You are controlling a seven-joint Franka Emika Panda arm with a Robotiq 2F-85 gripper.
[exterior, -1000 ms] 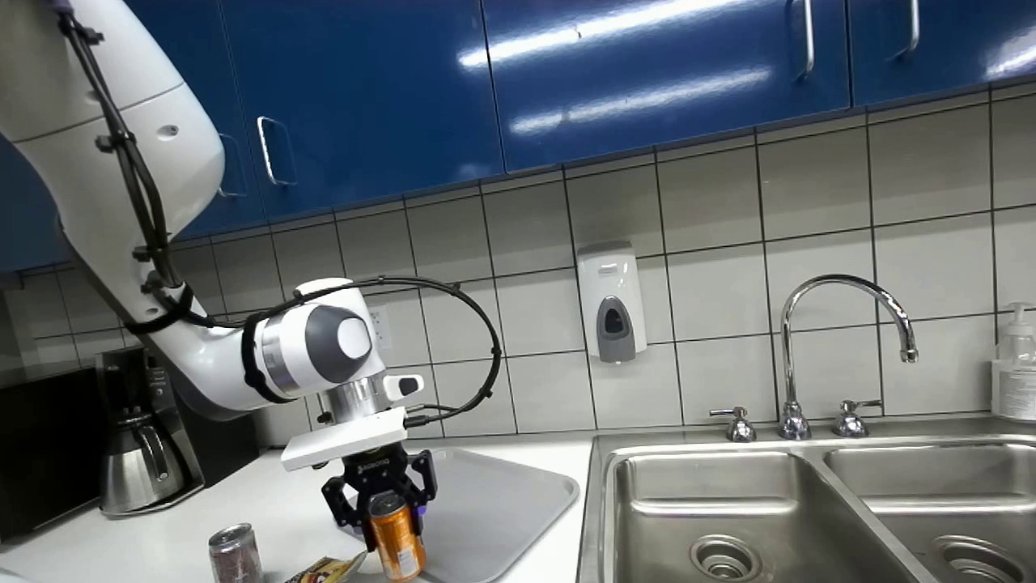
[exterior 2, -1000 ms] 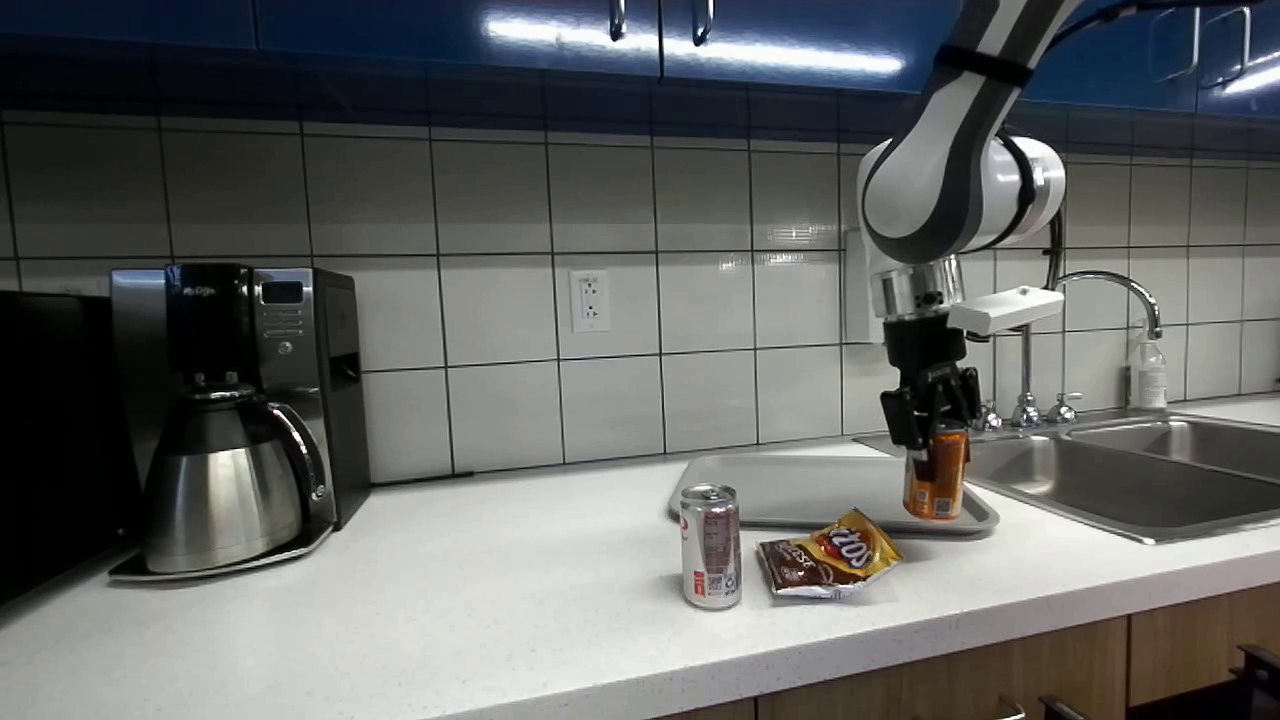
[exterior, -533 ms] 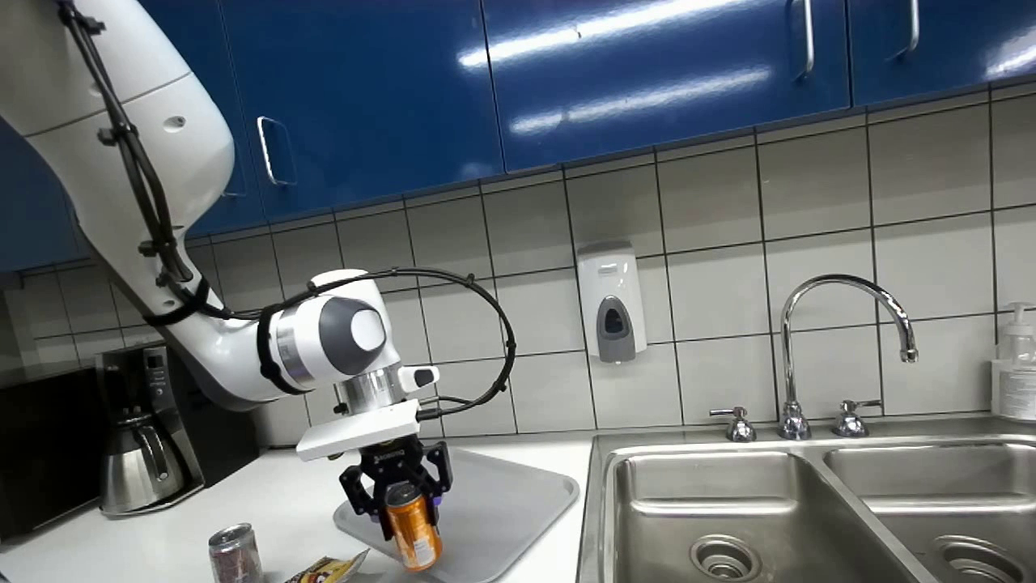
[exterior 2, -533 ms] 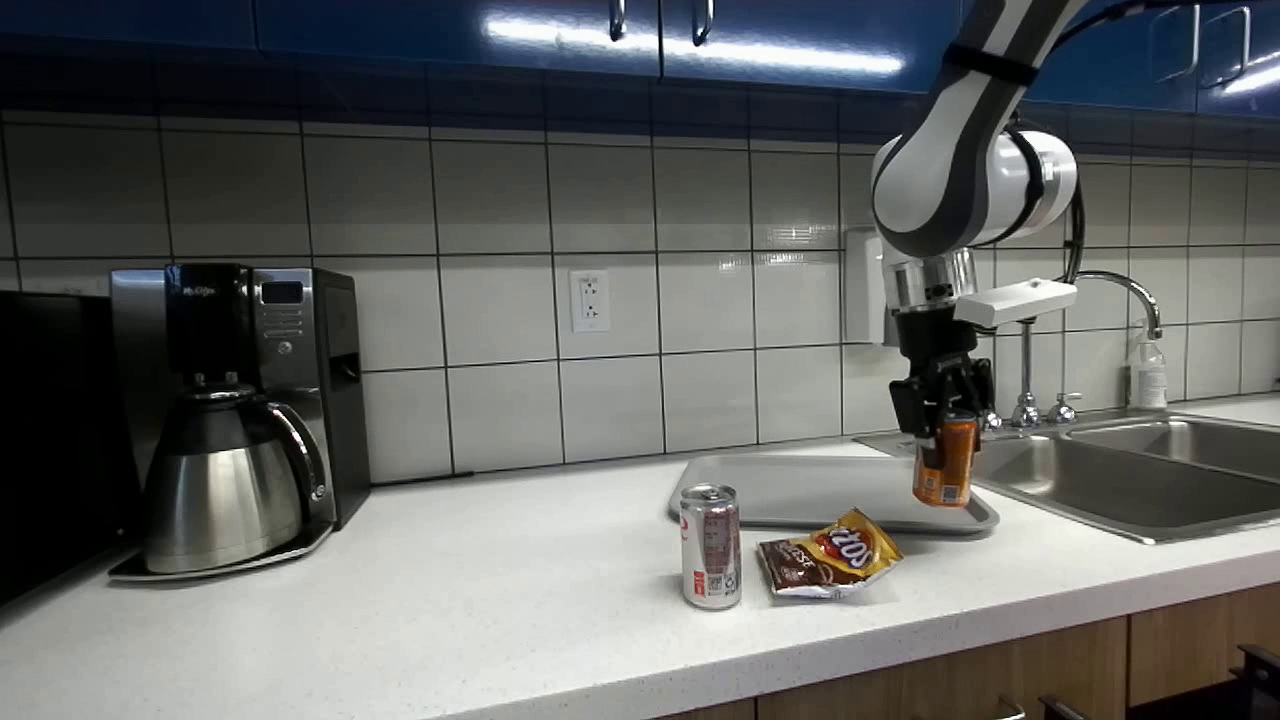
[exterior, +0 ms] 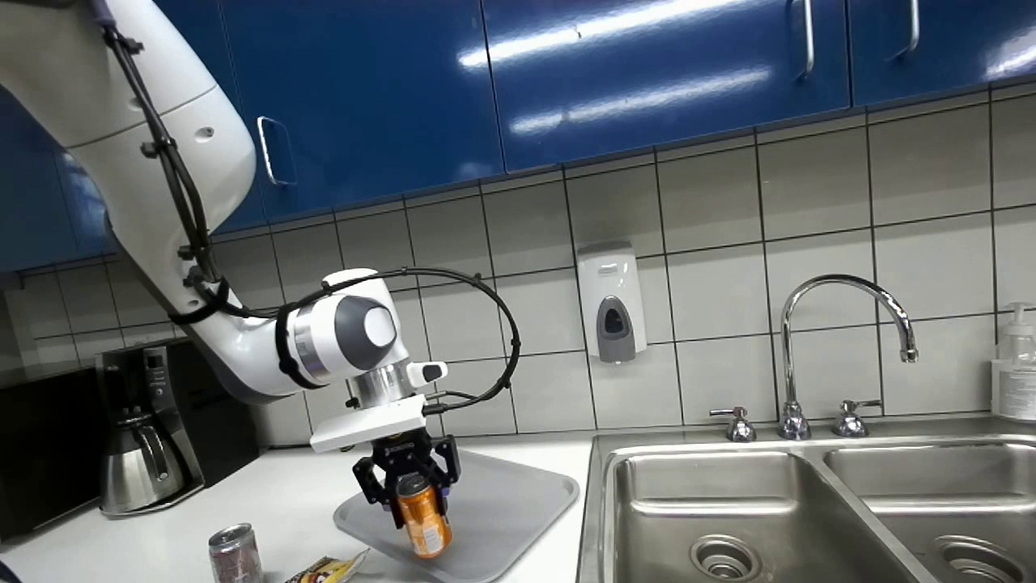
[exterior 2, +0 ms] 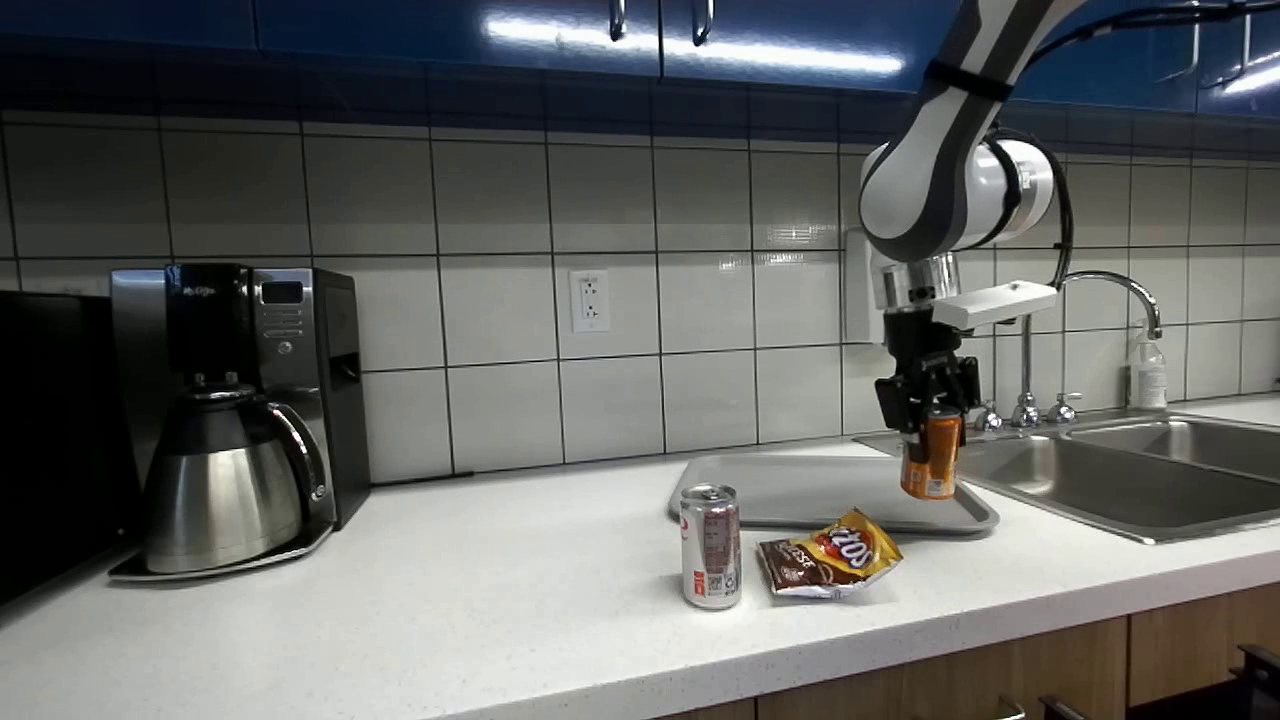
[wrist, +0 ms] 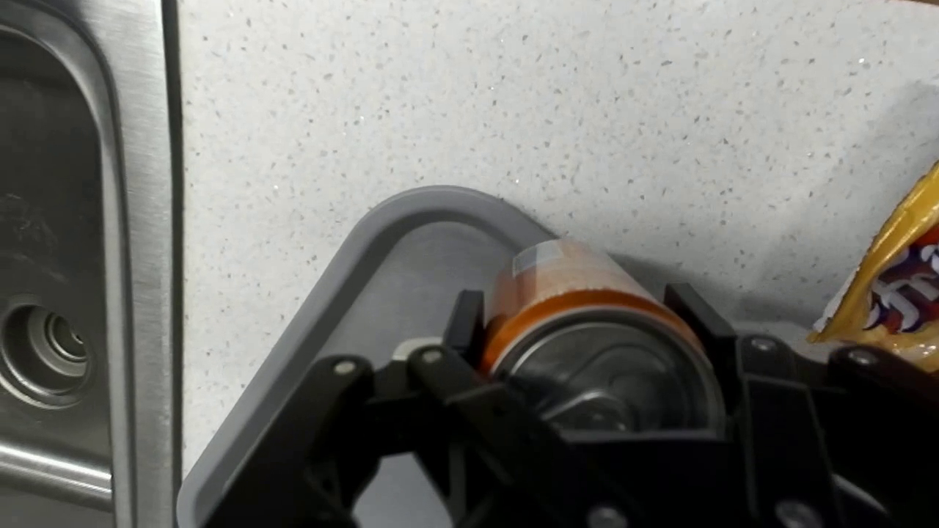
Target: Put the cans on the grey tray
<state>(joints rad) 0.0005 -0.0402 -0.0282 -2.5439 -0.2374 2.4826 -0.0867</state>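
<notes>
The orange can (exterior 2: pixel 934 465) is off the countertop (exterior 2: pixel 480 600), held in the gripper (exterior: pixel 422 508) over the grey tray (exterior: pixel 526 486), at the end nearer the sink (wrist: pixel 143 220).

Jaws: clamped on the orange can, fingers (wrist: pixel 464 323) bearing on opposite sides of its wall.

Orientation of the held can: lid up, toward the gripper's palm; base down. Long axis is steep but not plumb. In an exterior view the lid (exterior: pixel 413 484) leans to the picture's left and the bottom lies to the right. In an exterior view the base (exterior 2: pixel 927 494) sits slightly left of the top, a milder tilt. In the wrist view the lid faces the camera and the body recedes up and left, overlapping the tray's rim beside its rounded corner. Gap between base and tray: cannot be read.

The silver-grey can (exterior 2: pixel 711 548) stands upright on the countertop, in front of the tray as seen in that exterior view. Long axis vertical, top end up, a reddish panel turned partly to the camera.

A snack bag (exterior 2: pixel 838 558) lies just beside the silver-grey can, on the side toward the sink. Whether the bag touches the tray's edge: cannot tell.
</notes>
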